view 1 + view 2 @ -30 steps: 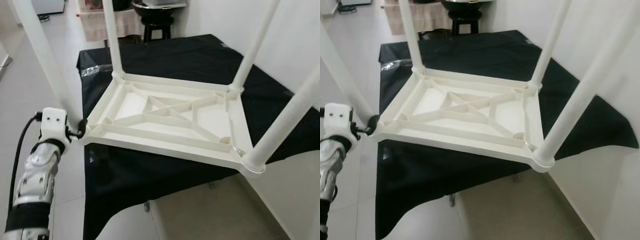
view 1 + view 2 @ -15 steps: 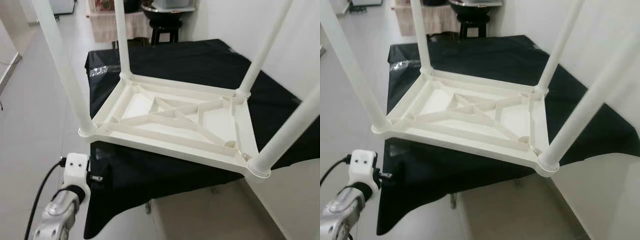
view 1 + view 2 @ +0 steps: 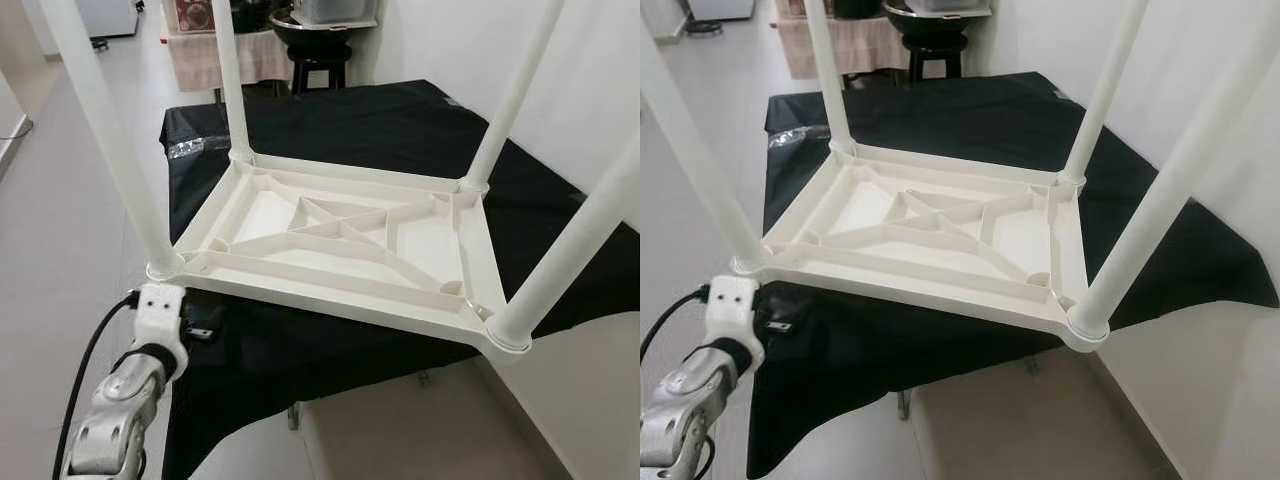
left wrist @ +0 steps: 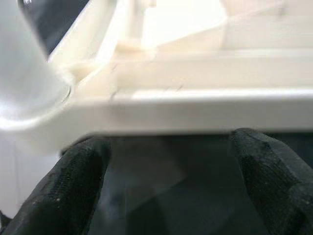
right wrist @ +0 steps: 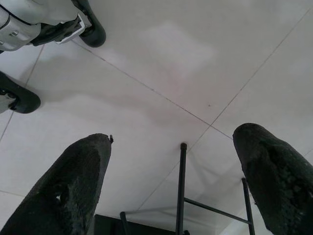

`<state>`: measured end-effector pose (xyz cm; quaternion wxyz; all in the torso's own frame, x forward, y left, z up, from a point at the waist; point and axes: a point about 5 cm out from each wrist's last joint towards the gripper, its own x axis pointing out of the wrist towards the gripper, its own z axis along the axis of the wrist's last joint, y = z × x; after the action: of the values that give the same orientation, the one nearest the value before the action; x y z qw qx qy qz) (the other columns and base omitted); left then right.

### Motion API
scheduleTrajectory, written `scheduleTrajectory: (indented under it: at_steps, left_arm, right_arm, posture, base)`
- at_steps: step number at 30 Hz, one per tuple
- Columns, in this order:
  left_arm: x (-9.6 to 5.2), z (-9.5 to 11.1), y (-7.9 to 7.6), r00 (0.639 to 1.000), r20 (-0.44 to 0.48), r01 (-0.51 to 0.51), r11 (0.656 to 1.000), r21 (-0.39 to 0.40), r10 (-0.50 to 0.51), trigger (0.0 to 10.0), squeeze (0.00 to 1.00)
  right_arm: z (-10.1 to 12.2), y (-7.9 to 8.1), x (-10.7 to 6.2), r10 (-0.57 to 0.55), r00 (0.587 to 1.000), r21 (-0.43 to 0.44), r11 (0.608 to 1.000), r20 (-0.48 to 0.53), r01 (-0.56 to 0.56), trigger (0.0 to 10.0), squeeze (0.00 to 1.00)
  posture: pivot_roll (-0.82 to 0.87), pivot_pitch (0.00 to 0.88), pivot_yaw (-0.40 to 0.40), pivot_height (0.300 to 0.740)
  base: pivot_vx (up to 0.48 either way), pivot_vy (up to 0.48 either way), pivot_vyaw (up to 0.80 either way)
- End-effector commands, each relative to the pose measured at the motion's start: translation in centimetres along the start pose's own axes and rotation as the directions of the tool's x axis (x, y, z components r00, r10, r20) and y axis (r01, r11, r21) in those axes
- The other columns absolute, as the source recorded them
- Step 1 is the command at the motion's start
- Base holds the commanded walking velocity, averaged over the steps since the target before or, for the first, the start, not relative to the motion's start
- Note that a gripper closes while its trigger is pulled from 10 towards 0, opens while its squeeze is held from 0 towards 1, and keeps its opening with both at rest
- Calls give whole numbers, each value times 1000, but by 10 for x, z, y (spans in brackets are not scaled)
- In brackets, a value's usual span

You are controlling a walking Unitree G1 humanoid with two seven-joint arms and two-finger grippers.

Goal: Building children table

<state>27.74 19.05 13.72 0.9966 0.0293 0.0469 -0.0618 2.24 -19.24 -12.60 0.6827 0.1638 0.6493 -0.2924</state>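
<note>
The white plastic children's table [image 3: 340, 235] lies upside down on a larger table draped in black cloth [image 3: 400, 120]. Its ribbed underside faces up, and a white leg [image 3: 110, 140] stands in each corner socket. My left gripper [image 3: 205, 330] sits just below the near-left corner, close against the hanging cloth. In the left wrist view its black fingers [image 4: 78, 181] are spread open, with the white rim [image 4: 195, 110] and the leg base just beyond them and nothing held. My right gripper [image 5: 173, 186] hangs open over the floor.
A black stool [image 3: 320, 55] and a cloth-covered stand [image 3: 200, 50] are behind the draped table. A white wall [image 3: 560, 60] runs along the right. Tiled floor [image 3: 60, 220] lies open to the left. In the right wrist view my feet [image 5: 29, 24] and a dark metal frame [image 5: 182, 186] are below.
My left gripper left the near-left corner, dropped well below it, and has since risen to just under that corner. The camera also shifted a little.
</note>
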Motion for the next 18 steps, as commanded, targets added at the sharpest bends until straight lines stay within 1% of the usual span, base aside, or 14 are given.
scheduleTrajectory:
  at_steps: [1,3,4,5,7,9,10,11,12,13,14,15,16,18]
  left_arm:
    - [-4,11,-21,994,71,87,996,-19,-86,10000,0]
    - [-5,14,-25,991,88,107,994,-21,-105,10000,0]
    - [-5,17,-33,985,104,141,990,-27,-138,10000,0]
    - [-5,17,-33,985,104,141,990,-27,-138,10000,0]
    - [-7,21,-50,965,126,238,970,-40,-231,10000,0]
    - [-8,22,-61,947,134,300,953,-46,-291,10000,0]
    - [-11,20,-71,921,127,376,926,-43,-368,10000,0]
    - [-11,20,-71,921,127,376,926,-43,-368,10000,0]
    - [-14,19,-78,900,122,426,904,-42,-418,10000,0]
    - [-18,16,-88,858,110,509,860,-39,-503,10000,0]
    - [-22,15,-94,825,102,561,827,-38,-555,10000,0]
    - [-22,15,-94,825,102,561,827,-38,-555,10000,0]
    - [-24,13,-97,807,94,589,807,-43,-583,10000,0]
    - [-24,10,-98,786,83,616,786,-46,-612,10000,0]
  right_arm:
    - [199,42,-59,222,852,-764,585,474,272,10000,0]
    - [200,43,-60,221,849,-761,586,480,279,10000,0]
    - [201,43,-61,210,842,-751,590,496,296,10000,0]
    - [201,43,-61,210,842,-751,590,496,296,10000,0]
    - [204,42,-62,157,827,-719,597,540,356,10000,0]
    - [206,41,-63,117,817,-698,596,565,397,10000,0]
    - [207,41,-64,89,806,-668,618,585,416,10000,0]
    - [207,41,-64,89,806,-668,618,585,416,10000,0]
    - [207,41,-64,72,799,-646,634,597,425,10000,0]
    - [208,41,-65,65,783,-612,664,619,429,10000,0]
    - [209,42,-66,62,771,-590,684,633,430,10000,0]
    - [209,42,-66,62,771,-590,684,633,430,10000,0]
    - [211,43,-68,60,748,-556,709,661,434,10000,0]
    - [246,53,-94,78,668,-484,751,740,449,10000,0]
  posture:
    - [41,50,-42,740]
    - [41,50,-42,740]
    - [51,35,-47,740]
    - [51,35,-47,740]
    - [62,13,-51,740]
    - [64,9,-52,740]
    - [65,0,-55,740]
    - [65,0,-55,740]
    - [65,0,-55,740]
    - [65,0,-58,740]
    - [65,0,-58,740]
    - [65,0,-58,740]
    - [66,0,-59,740]
    - [65,0,-61,740]
  base:
    - [0,0,0]
    - [0,0,0]
    - [0,0,0]
    - [0,0,0]
    - [0,0,0]
    - [0,0,0]
    - [0,0,0]
    - [0,0,0]
    - [0,0,0]
    - [0,0,0]
    - [0,0,0]
    - [0,0,0]
    - [0,0,0]
    - [0,0,0]
